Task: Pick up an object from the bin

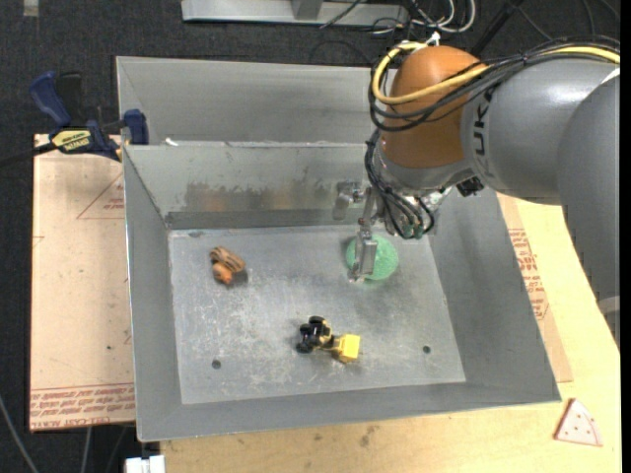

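Nearest the lens is the grey arm, reaching in from the right above everything else, its wrist under a rounded orange cover. Below it lies the grey metal bin, with sloping walls and a scuffed, mostly bare floor. The gripper hangs from the wrist over the right half of the floor, towards the back wall, with its tip low against a round pale-green thing. It covers that thing's left side. Whether the gripper stands apart or together I cannot tell, and nothing shows the green thing gripped, so I would not call it held. It looks to be resting on the floor, not raised. Well apart from it, near the front middle of the floor, lies a small black and yellow toy. A small brown and orange thing lies alone on the left side. Neither is near the gripper. By my judgement the task is about halfway. The approach seems finished, with the gripper down at the green thing. A sure grip, and then the lift clear of the bin, are not yet shown, and all three things look to be on the floor.
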